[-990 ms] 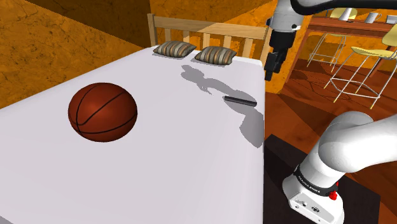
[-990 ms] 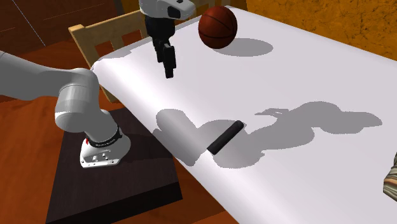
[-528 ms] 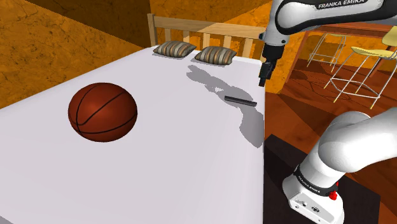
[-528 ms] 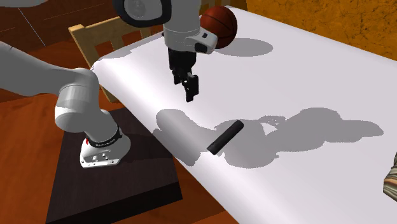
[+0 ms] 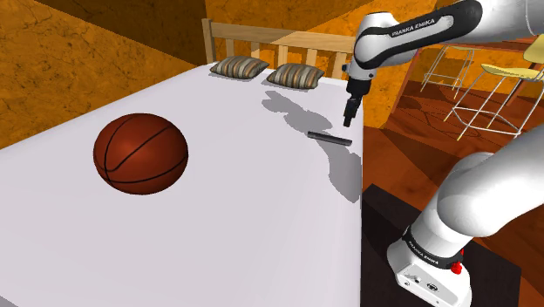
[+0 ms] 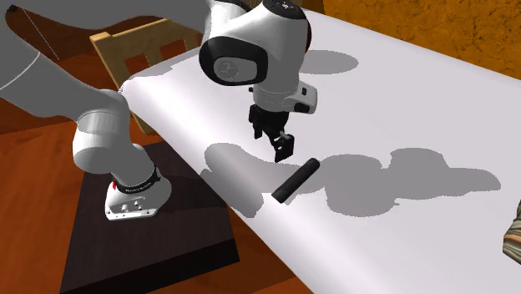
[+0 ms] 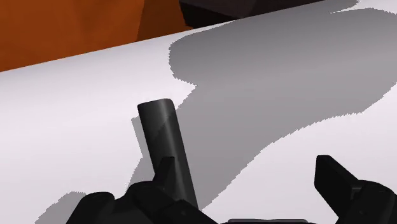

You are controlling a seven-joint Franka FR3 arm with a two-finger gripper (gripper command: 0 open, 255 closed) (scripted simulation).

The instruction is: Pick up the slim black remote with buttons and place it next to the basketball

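**Shoulder view.** The slim black remote [image 5: 329,138] lies flat on the white bed [image 5: 261,209]. The bed's stand-side edge runs near the remote, and the basketball [image 5: 140,153] sits well apart from it, toward this view's left. I see the gripper [image 5: 350,118] pointing down, just above the remote and not touching it. I read the step in hand as the approach for the pick. Nothing is lifted yet.

**Second exterior view.** The gripper [image 6: 282,150] hangs close over the remote [image 6: 295,180], beside the end of the remote that lies farther from the bed's edge. The arm's shadow falls on the bed around the remote. There is a clear gap between the fingertips and the remote's top face.

**Wrist view.** The two black fingers [image 7: 337,181] stand apart and clasp nothing. The remote [image 7: 167,143] runs lengthwise away from the gripper. It lies in line with one finger rather than in the middle of the gap, and that finger overlaps the remote's near end.

**Next move, as I judge it.**
- Shift the hand sideways until the remote's narrow width sits midway between the fingers.
- Lower the hand until the pads flank the remote's long sides.
- Close the fingers, lift, and carry the remote toward the basketball.
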